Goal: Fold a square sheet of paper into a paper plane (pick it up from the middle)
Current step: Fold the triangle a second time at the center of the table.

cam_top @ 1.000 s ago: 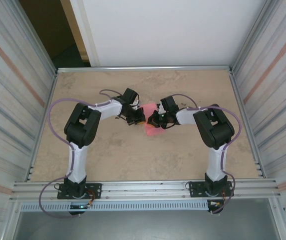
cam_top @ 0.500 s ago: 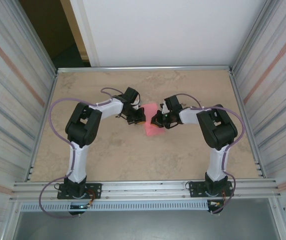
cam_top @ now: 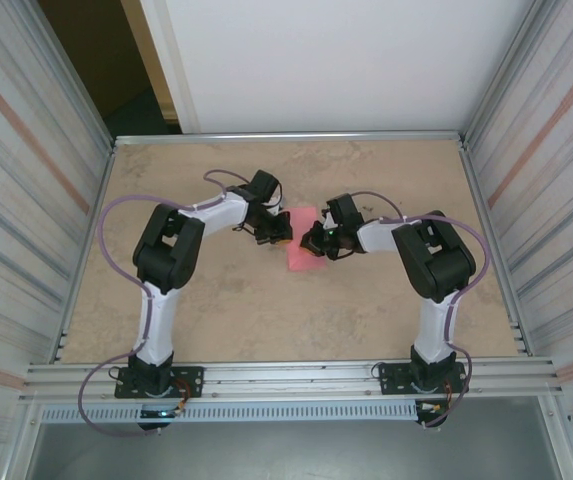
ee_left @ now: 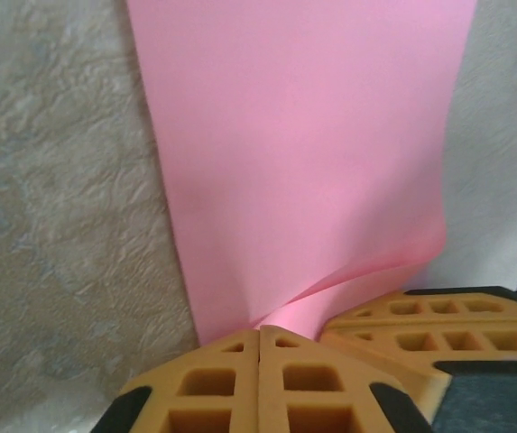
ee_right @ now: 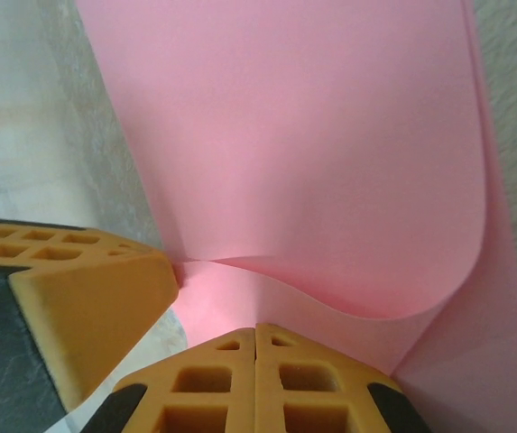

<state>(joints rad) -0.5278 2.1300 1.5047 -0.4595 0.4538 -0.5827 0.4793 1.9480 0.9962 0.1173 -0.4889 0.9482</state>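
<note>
Pinch first, on the left: left gripper [cam_top: 281,239] at mid-table, pressed tight together on the square sheet of paper [cam_top: 299,258]. Came in from the left over the beige table [cam_top: 216,300], tips right at the sheet's left side. Looked fully closed from the left wrist: yellow pads [ee_left: 213,388] flush against each other, no gap, with the pink edge caught at their point and puckered up into a soft curl. Stretched away from those pads flat and plain over the tabletop.

On to the middle: lay between the two grippers in the top view, pink above and below the tips, lower corner poking out toward the near side.

Then the right: right gripper [cam_top: 312,243] squeezed closed as well, nipping the opposite side of the same sheet. Stood just beside the left one, tips close together across the paper. Seen from the right wrist, bowed up from the closed pads in a smooth curved flap over a flatter layer.
</note>
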